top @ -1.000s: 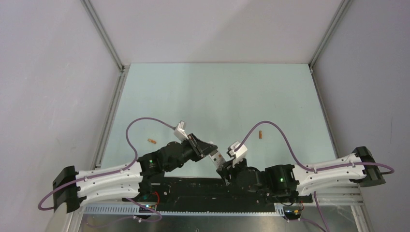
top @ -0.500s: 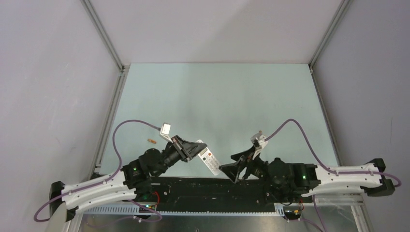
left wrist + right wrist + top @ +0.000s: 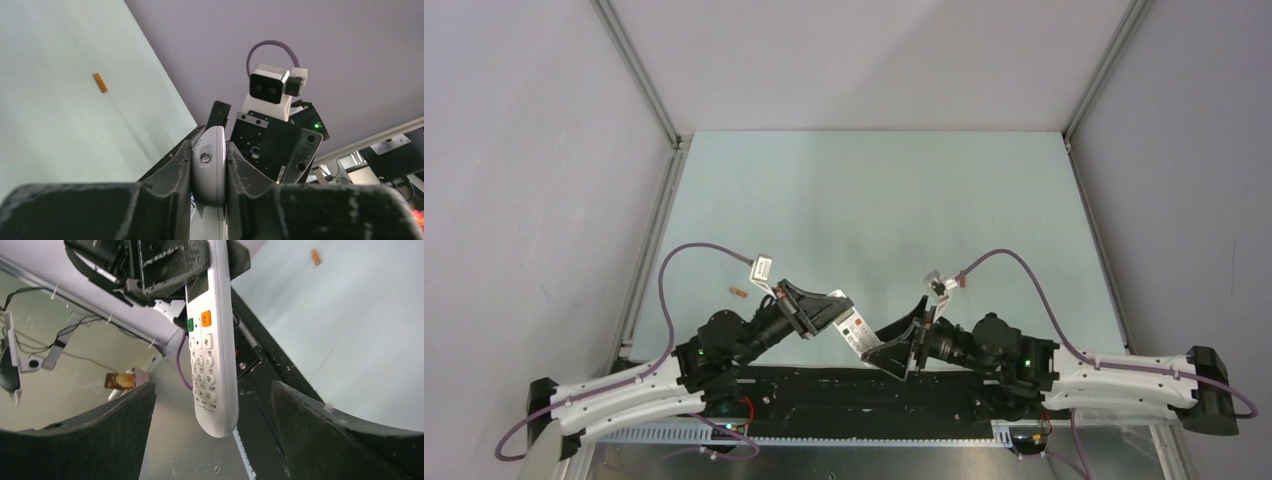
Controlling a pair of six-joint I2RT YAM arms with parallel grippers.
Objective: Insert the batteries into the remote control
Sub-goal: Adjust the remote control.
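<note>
My left gripper [image 3: 837,313] is shut on the display end of the white remote control [image 3: 856,330] and holds it above the table's near edge. In the left wrist view the remote [image 3: 210,162] sits edge-on between the fingers. My right gripper [image 3: 892,350] is open. Its fingers stand on either side of the remote's free button end [image 3: 212,340] without touching it. One orange battery [image 3: 737,292] lies on the table to the left and also shows in the right wrist view [image 3: 314,256]. The other battery [image 3: 100,82] lies to the right.
The pale green table [image 3: 874,200] is walled by grey panels and metal rails [image 3: 649,255]. The black base bar [image 3: 864,385] runs under both arms. The purple cables [image 3: 689,255] loop above the wrists.
My right gripper has let go of the remote, opened wide and now straddles its free end. My left arm drew back left with the remote still held.
</note>
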